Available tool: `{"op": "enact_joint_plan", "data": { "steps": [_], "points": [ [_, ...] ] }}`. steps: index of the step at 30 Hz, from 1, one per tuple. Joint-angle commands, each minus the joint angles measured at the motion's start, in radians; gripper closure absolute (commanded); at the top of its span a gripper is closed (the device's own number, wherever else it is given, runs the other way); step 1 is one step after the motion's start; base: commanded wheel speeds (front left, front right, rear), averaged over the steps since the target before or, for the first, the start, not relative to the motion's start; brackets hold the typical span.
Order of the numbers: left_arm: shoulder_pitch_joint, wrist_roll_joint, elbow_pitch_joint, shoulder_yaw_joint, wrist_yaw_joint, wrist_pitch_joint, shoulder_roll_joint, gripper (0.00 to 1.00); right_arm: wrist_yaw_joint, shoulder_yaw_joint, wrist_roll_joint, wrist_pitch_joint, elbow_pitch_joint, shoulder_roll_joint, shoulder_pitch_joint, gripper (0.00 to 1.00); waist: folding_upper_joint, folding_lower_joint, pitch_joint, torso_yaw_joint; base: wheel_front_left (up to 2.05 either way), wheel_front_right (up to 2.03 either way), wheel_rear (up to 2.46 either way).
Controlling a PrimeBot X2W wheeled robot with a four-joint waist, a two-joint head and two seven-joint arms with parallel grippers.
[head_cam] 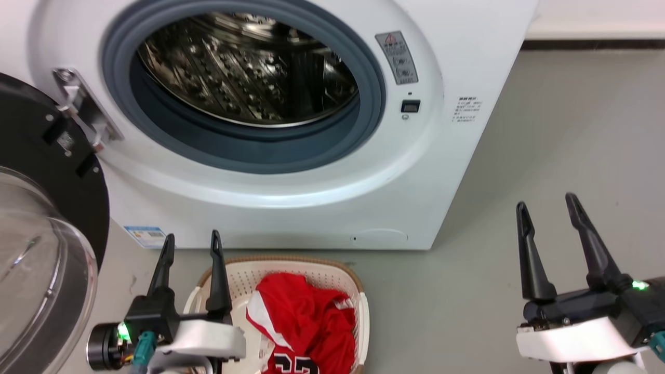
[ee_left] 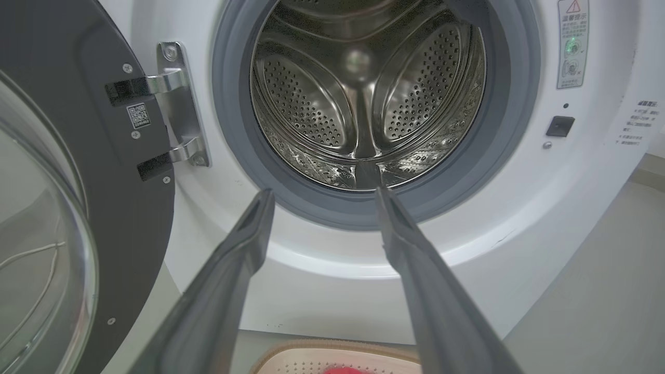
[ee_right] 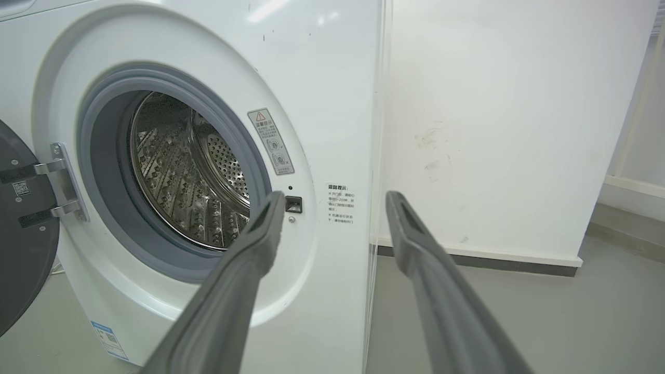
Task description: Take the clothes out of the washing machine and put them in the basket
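Clothes sit bunched in the basket, washing machine looks empty. Probably soft, light, floppy (pinch a thick fold, not the trim). Left gripper and right gripper both spread, holding nothing.

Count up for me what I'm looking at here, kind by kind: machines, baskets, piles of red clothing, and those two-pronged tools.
washing machine: 1
basket: 1
heap of red clothes: 1, lying in the basket; how many garments it holds cannot be told
tools: 2, the left tool and the right tool, both open and empty
Total: 5
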Motion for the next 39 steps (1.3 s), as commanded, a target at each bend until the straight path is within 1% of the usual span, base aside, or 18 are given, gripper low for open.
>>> {"op": "enact_joint_plan", "data": {
  "steps": [1,5,12,18,26,32,39],
  "points": [
    [0.027,0.016,-0.011,-0.003,0.006,-0.003,-0.002,0.0,-0.001,-0.001,0.004,-0.002,0.006,0.001,0.021,0.0,0.0,0.0003,-0.036,0.004,0.0,0.0,0.0],
    [0.061,0.057,-0.025,-0.018,0.024,-0.003,-0.003,0.0,-0.001,-0.005,0.005,-0.002,0.021,0.001,0.052,0.0,0.0,0.0003,-0.072,0.003,0.0,0.0,0.0],
    [0.113,0.049,-0.017,-0.016,0.042,-0.003,-0.002,0.0,-0.001,-0.007,0.005,-0.002,0.044,0.001,0.099,0.0,0.0,0.0003,-0.127,0.006,0.0,0.0,0.0],
    [0.134,0.045,-0.008,-0.012,0.046,-0.003,-0.002,0.0,-0.001,-0.006,0.008,-0.002,0.059,0.001,0.126,0.0,0.0,0.0003,-0.145,0.01,0.0,0.0,0.0],
    [0.145,0.053,-0.006,-0.009,0.031,-0.003,-0.002,0.0,-0.001,-0.007,0.014,-0.002,0.068,0.001,0.137,0.0,0.0,0.0003,-0.158,0.009,0.0,0.0,0.0],
    [0.15,0.061,0.002,0.002,0.011,-0.003,-0.002,0.0,-0.001,-0.006,0.016,-0.002,0.078,0.001,0.144,0.0,0.0,0.0003,-0.165,0.009,0.0,0.0,0.0],
    [0.148,0.063,0.006,0.009,0.006,-0.003,-0.003,0.0,-0.001,-0.005,0.021,-0.002,0.084,0.001,0.144,0.0,0.0,0.0003,-0.168,0.008,0.0,0.0,0.0]
  ]
}}
